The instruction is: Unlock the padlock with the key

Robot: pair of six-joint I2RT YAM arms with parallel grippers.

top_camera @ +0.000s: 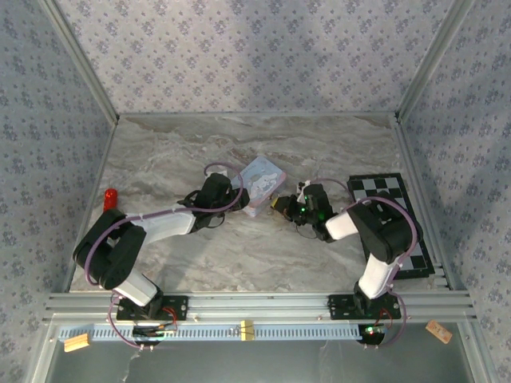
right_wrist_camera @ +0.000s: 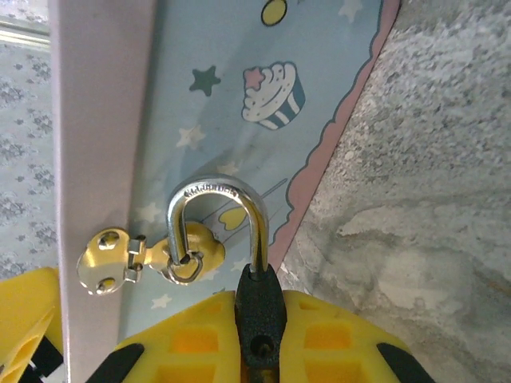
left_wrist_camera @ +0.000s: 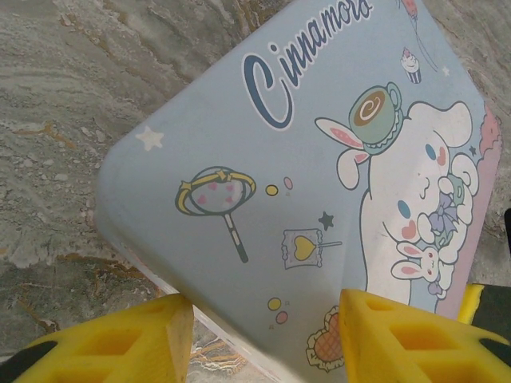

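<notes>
Pinching padlock (right_wrist_camera: 214, 191), right gripper (right_wrist_camera: 259, 317), probably, at tin (right_wrist_camera: 223, 96)

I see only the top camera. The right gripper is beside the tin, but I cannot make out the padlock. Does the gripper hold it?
Observer: Yes. In the right wrist view the right gripper is shut on the padlock, on its dark body.
Operator: Does the shackle pass through the hasp of the tin?
Observer: Yes, the shackle runs through the ring of the hasp on the side of the tin.
Operator: And the left gripper?
Observer: In its wrist view the left gripper straddles the tin's edge and seems to grip it.
</notes>
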